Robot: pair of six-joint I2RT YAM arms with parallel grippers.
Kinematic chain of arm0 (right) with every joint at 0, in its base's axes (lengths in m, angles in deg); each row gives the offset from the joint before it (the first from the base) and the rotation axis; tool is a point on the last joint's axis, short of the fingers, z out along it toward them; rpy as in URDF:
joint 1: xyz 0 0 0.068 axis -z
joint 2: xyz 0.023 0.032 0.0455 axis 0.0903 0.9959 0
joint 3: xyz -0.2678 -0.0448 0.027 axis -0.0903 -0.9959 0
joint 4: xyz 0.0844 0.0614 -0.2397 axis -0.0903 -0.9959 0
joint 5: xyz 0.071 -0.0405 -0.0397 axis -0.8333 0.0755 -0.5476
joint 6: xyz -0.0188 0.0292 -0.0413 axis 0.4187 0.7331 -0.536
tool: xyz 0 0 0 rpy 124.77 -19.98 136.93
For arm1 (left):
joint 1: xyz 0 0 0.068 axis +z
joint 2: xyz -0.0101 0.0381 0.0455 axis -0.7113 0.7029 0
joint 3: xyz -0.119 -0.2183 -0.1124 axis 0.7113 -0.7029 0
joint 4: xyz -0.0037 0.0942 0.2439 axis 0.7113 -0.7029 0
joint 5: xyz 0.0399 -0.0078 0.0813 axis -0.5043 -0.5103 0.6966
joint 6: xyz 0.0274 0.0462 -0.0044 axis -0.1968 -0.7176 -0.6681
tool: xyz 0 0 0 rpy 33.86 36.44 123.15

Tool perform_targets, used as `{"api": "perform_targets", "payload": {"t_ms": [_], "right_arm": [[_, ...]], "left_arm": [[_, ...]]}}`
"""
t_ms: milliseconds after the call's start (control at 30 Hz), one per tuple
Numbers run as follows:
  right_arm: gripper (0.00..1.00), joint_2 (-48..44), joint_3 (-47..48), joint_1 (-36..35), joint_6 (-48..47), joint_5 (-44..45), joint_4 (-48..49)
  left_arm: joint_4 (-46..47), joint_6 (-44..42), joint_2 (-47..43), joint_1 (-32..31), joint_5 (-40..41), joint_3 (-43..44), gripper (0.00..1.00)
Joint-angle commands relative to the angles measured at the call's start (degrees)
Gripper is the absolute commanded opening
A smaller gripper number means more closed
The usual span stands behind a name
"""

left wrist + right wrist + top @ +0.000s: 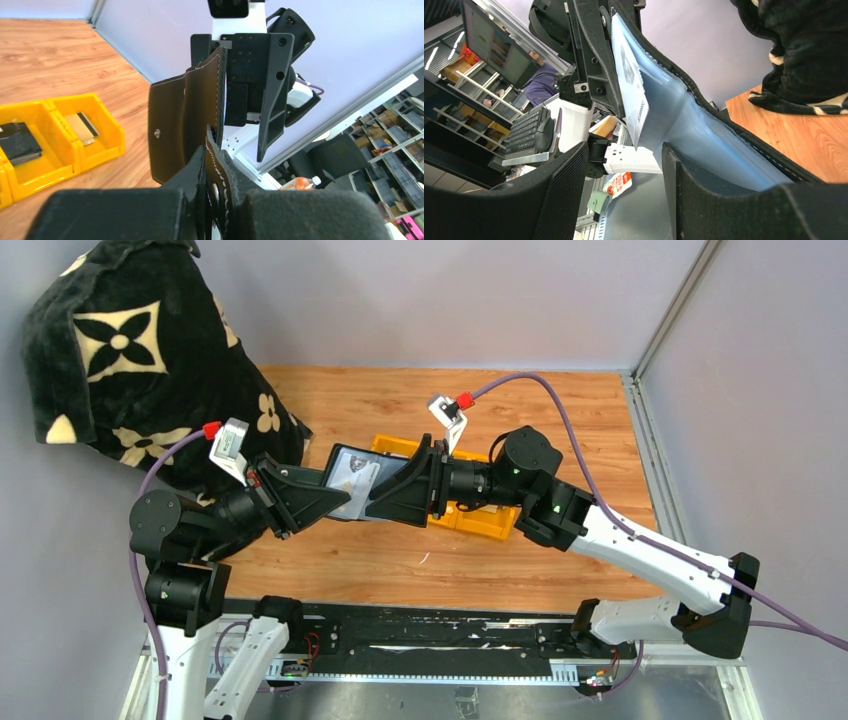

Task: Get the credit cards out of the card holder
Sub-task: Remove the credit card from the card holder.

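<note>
Shows the card holder (pixel 352 480) lifted clear of the tabletop (pixel 400 570) and spread open between the two arms, just in front of a yellow bin (pixel 102 150). Pinned at its lower edge by the left fingers (pixel 115 215), clenched tight on the black leather. Carries a silvery card (pixel 630 87) in a clear pocket, with a corner poking out toward the right fingers (pixel 549 200), spread apart on either side of that corner and gripping nothing. Finds a tan card (pixel 82 127) with a dark stripe already lying in one bin compartment, and a black block (pixel 17 142) in the next. Looks like mid-task, lining up to draw the next card. Calls next for closing the right fingers on the bare card edge alone, not the plastic pocket, then pulling straight away from the holder against a firm left clamp.
</note>
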Motion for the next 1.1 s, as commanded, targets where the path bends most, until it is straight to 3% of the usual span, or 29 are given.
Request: {"api": "perform_targets", "payload": {"t_ms": [0, 200, 367, 667, 800, 867, 967, 1067], "right_arm": [[0.59, -1.1, -1.1, 1.7, 2.6, -1.7, 5.6], [0.53, 0.0, 0.8, 1.9, 3.6, -3.5, 8.9], [0.39, 1.6, 2.0, 2.0, 4.7, -3.5, 11.5], [0.03, 4.7, 1.3, 2.0, 8.5, -5.2, 16.6], [0.00, 4.2, 0.9, 1.9, 8.3, -5.5, 16.7], [0.00, 4.1, 0.9, 1.9, 8.2, -5.7, 16.7], [0.00, 4.1, 0.7, 1.9, 8.2, -6.0, 16.4], [0.00, 4.0, 0.3, 1.9, 8.2, -6.3, 16.4]], "left_arm": [[4.7, 3.6, -0.8, 0.0, -4.2, 0.6, 0.00], [3.5, 3.5, -1.1, 0.0, -4.5, 0.3, 0.00], [1.7, 2.8, -1.8, 0.0, -4.1, -0.6, 0.01], [0.6, 2.2, -2.3, 0.0, -4.3, -1.5, 0.20], [0.7, 3.0, -2.0, 0.0, -4.3, -1.2, 0.39], [1.1, 3.5, -1.7, 0.0, -4.4, -1.3, 0.43], [2.2, 4.9, -1.3, 0.0, -4.8, -1.7, 0.37], [2.5, 5.4, -0.8, 0.0, -4.9, -1.1, 0.23]]}}
